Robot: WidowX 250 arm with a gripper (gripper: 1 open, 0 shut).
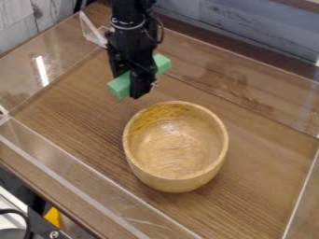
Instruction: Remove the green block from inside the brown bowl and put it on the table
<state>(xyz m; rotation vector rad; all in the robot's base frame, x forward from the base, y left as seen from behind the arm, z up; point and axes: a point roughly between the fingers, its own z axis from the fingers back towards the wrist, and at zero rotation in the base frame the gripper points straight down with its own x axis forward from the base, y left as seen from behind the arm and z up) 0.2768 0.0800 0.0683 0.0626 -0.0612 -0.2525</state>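
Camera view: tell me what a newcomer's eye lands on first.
The big tan bowl, bare inside, at the centre of the wood-grain table. Next, the bright green block beyond it to the left, gripped by the black gripper.
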